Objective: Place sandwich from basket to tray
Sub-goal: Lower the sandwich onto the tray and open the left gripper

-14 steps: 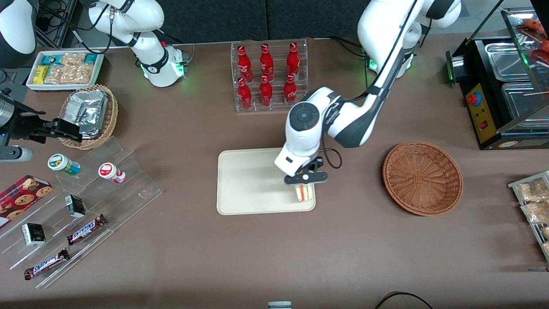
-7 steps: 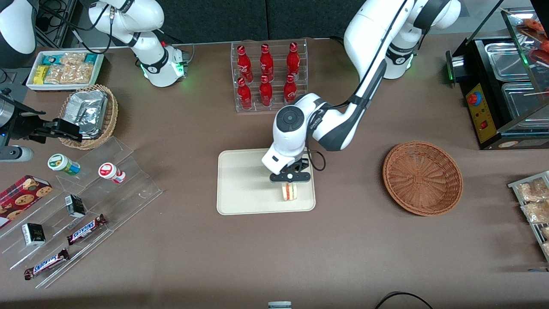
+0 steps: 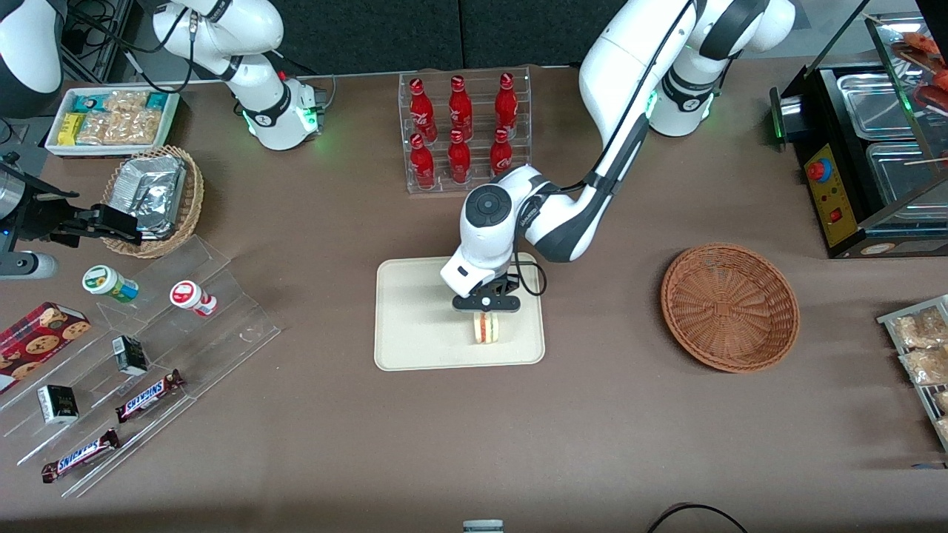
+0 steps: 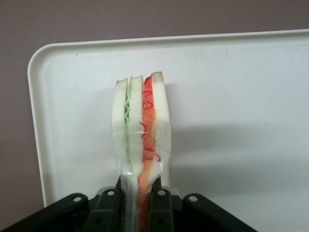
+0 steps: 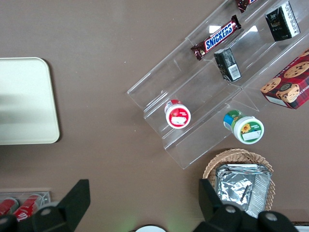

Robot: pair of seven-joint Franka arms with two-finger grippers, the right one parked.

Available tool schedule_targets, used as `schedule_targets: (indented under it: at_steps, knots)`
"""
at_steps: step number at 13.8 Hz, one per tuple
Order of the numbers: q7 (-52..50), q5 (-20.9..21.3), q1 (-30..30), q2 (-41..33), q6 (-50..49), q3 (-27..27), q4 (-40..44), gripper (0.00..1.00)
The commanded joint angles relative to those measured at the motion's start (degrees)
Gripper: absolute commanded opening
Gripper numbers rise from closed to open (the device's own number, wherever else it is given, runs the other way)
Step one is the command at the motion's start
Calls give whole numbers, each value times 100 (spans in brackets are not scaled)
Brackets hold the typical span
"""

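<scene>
Carried inward from the tray's [image 3: 415, 348] edge nearest the empty basket [image 3: 729, 307], the sandwich [image 3: 486, 328] hangs pinched in the gripper [image 3: 486, 305]; release seems next.

The worktop [image 3: 333, 444] is covered in a matte brown surface, evenly lit from above, with soft shadows under the items on it. A dark panelled wall [image 3: 459, 33] runs along its edge farthest from the front camera. A clear rack of red bottles [image 3: 463, 133] stands near that wall. At the working arm's end sits a black heated display case [image 3: 866, 148] with steel pans. Toward the parked arm's end are a tan wicker basket of foil packets [image 3: 154, 200], a white box of snacks [image 3: 111, 118] and a clear stepped stand [image 3: 141, 370] holding chocolate bars and small cartons. Black cables [image 3: 689, 514] show at the near edge.
</scene>
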Motion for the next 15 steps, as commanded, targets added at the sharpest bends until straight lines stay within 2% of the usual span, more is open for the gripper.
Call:
schedule_targets:
  at_steps: [1, 3, 4, 5, 6, 7, 8, 11, 15]
  knots:
    - [-7, 79, -84, 123, 1, 46, 185, 21]
    - [2, 97, -92, 124, 1, 46, 176, 24]
    - [2, 140, -92, 124, -7, 46, 167, 34]
    - [-16, 184, -92, 124, -8, 46, 158, 63]
    - [-24, 193, -101, 124, -25, 46, 149, 82]
    - [-25, 193, -101, 115, -43, 46, 149, 95]
    - [-25, 193, -110, 106, -51, 46, 149, 99]
    - [-95, 167, -101, 1, -235, 46, 210, 99]
    - [-182, 114, -49, -411, -946, 63, 439, 99]
